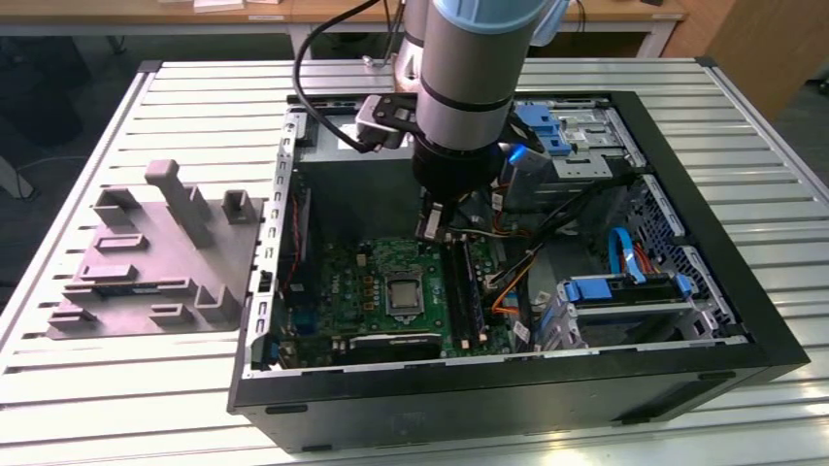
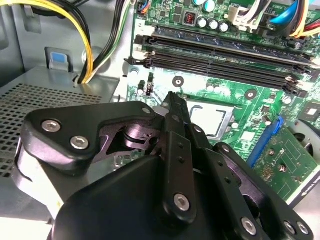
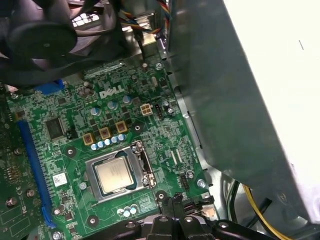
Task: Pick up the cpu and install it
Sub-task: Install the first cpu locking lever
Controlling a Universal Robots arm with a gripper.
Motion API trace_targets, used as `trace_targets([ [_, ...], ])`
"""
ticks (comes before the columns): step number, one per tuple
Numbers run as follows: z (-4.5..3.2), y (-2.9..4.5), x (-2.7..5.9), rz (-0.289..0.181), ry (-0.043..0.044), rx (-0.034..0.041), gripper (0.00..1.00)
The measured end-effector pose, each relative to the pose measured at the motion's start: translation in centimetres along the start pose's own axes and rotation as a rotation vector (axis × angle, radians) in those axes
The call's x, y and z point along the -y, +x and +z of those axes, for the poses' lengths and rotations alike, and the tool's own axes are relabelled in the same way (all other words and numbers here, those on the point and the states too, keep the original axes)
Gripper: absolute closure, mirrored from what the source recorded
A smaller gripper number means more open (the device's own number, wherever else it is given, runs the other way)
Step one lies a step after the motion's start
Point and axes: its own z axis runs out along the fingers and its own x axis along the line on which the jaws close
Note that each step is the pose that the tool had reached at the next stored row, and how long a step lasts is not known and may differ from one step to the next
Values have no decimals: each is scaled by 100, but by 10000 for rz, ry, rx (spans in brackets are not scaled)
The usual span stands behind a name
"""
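Hovering inside the open computer case (image 1: 725, 320), the end effector (image 3: 176, 206) sits just above the green motherboard (image 3: 75, 150), its fingers pressed together on nothing. The cpu (image 3: 115, 176) already lies seated in its socket (image 3: 142, 165), at about ten o'clock from the fingertips in the first wrist view, so the placing step looks done. The judgement is that any retreat needs a straight lift: the memory slots (image 2: 225, 60), cables (image 1: 545, 233) and metal case wall (image 3: 240, 100) crowd close, leaving open room only upward.

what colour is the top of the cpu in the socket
Pale silvery-grey metal; the cpu shows best in the first wrist view.
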Motion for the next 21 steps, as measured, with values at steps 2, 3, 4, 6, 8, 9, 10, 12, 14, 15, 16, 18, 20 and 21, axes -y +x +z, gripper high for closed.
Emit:
trace_targets([
  [2, 0, 15, 0, -110, 0, -6, 89],
  [3, 0, 23, -1, -152, 1, -10, 89],
  [4, -1, 34, 1, -181, 1, -13, 89],
  [6, -1, 57, 7, -203, 1, -14, 89],
  [8, -1, 69, 10, -207, 1, -14, 89],
  [9, -1, 69, 10, -207, 1, -14, 89],
  [10, -1, 69, 11, -208, 1, -14, 89],
  [12, -1, 71, 12, -208, 1, -14, 89],
  [14, -1, 73, 12, -209, 1, -14, 89],
  [15, -1, 73, 12, -209, 1, -14, 89],
  [16, -1, 73, 12, -209, 1, -15, 89],
  [18, -1, 73, 13, -209, 1, -14, 89],
  [20, -1, 74, 13, -209, 1, -14, 89],
  [21, -1, 74, 13, -209, 1, -14, 89],
])
